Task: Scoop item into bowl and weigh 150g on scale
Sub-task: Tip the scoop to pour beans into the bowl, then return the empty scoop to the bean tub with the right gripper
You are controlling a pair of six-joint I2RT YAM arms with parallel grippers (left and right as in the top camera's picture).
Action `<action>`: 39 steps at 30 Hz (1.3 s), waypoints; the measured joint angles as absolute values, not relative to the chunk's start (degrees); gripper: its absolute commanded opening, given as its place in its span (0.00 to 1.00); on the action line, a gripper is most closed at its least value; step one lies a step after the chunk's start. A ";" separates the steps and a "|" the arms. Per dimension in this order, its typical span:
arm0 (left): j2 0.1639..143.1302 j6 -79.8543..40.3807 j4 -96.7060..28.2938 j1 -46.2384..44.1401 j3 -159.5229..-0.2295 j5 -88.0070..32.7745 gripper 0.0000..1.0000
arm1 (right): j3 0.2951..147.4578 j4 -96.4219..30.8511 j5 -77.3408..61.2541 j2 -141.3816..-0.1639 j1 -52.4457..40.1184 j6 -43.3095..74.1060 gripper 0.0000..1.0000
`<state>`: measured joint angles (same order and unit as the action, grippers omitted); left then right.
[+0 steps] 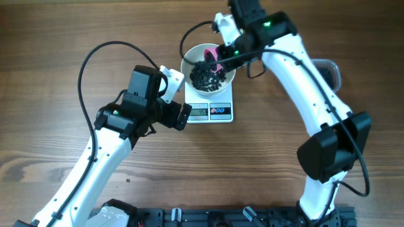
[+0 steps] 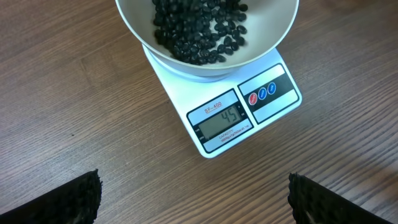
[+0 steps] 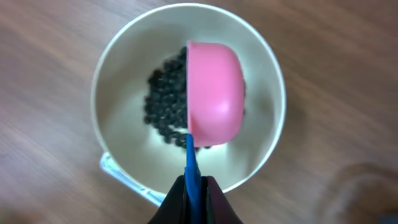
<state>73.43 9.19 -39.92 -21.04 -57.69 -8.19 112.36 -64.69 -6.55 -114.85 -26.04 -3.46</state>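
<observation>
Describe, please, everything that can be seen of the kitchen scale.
The scale is a small, flat, white square that looks like plastic. Its front strip carries a grey display reading 45, red lettering above it, and small round red and blue buttons beside it. It lies level on the wooden table. The white bowl with black beads stands on it and covers most of its platform.

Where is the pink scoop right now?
In the overhead view the pink scoop is near the top centre, tipped on its side over the white bowl on the scale, held by its blue handle in the right tool.
</observation>
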 measured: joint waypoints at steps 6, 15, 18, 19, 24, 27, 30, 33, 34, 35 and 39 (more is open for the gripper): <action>73.43 9.19 -39.92 -21.04 -57.69 -8.19 1.00 | 112.36 -63.68 7.11 -114.85 -31.92 -5.72 0.04; 73.43 9.21 -39.94 -21.04 -57.69 -8.19 1.00 | 112.36 -61.19 20.47 -114.85 -36.45 -6.94 0.04; 73.43 9.19 -39.94 -21.04 -57.69 -8.19 1.00 | 112.36 -61.19 21.37 -114.85 -36.45 -7.18 0.04; 73.43 9.21 -39.94 -21.04 -57.69 -8.19 1.00 | 112.36 -61.19 21.52 -114.85 -36.45 -7.18 0.04; 73.43 9.19 -39.94 -21.04 -57.69 -8.19 1.00 | 112.36 -61.23 20.40 -114.85 -36.16 -7.18 0.04; 73.43 9.21 -39.94 -21.04 -57.69 -8.19 1.00 | 112.36 -61.36 17.19 -114.83 -35.03 -7.20 0.04; 73.43 9.19 -39.94 -21.04 -57.69 -8.19 1.00 | 112.36 -61.63 12.58 -114.41 -32.93 -7.20 0.04; 73.43 9.21 -39.94 -21.04 -57.69 -8.19 1.00 | 112.36 -61.63 7.64 -112.99 -29.98 -7.18 0.04; 73.43 9.21 -39.94 -21.04 -57.69 -8.19 1.00 | 112.36 -61.63 6.02 -112.36 -28.93 -7.18 0.04; 73.43 9.19 -39.94 -21.04 -57.69 -8.19 1.00 | 112.36 -61.60 4.64 -111.59 -27.90 -7.16 0.04; 73.43 9.19 -39.94 -21.04 -57.69 -8.19 1.00 | 112.36 -61.80 -2.22 -107.42 -22.48 -6.39 0.04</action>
<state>73.43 9.19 -39.94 -21.04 -57.69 -8.19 112.36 -61.80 -2.22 -107.42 -22.48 -6.39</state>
